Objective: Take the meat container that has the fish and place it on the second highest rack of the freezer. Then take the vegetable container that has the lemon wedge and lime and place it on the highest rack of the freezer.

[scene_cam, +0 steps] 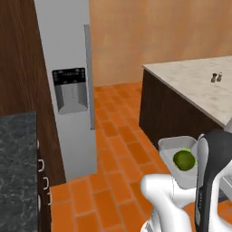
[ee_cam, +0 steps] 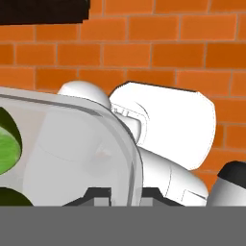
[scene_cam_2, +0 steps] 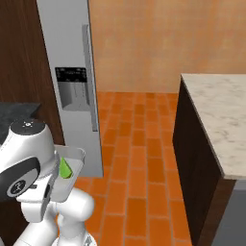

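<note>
1. The fridge (scene_cam: 68,81) is the biggest thing: a tall grey unit with its doors closed, a dispenser (scene_cam: 70,89) set in the front and a long handle (scene_cam: 89,77) beside it. It stands between dark wood cabinets (scene_cam: 18,59) on the left and the orange wall.
2. The island (scene_cam: 199,90) has a pale marble top on a dark base, right of the fridge across the tiled floor (scene_cam: 113,149). Two small shakers (scene_cam: 216,77) stand on its top in the left base view.
3. A dark speckled counter (scene_cam: 17,167) sits at lower left, with drawer handles along its front.
4. The container (scene_cam: 179,152) is a clear tray held up in the air above the floor, close in front of the arm and well apart from the fridge. In the right base view it sits low, just left of the fridge's bottom corner.
5. The pincer (ee_cam: 120,194) is clamped on the container's rim; in the hand view the rim runs down between the two tips, with the tray spreading up and left from them.
6. A lime (scene_cam: 184,160) lies in the container, with a green wedge (scene_cam_2: 65,168) by it.
</note>
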